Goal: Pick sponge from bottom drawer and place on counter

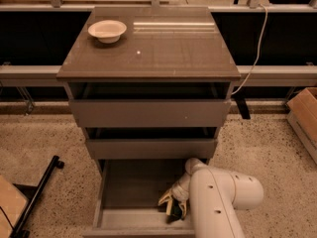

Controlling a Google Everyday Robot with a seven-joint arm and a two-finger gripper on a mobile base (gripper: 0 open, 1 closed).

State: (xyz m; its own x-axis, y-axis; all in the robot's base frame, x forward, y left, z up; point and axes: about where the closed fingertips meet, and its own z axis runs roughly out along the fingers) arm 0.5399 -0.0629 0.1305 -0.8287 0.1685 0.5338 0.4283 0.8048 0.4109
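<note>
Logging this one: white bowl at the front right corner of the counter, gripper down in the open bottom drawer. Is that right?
Not quite. The camera view shows the white bowl at the far left corner of the counter, not the front right. The rest holds: the gripper is down in the open bottom drawer.

Warm, dim light is falling. Glare is streaking the counter beyond the gripper, which is sitting in the shadowed bottom drawer.
</note>
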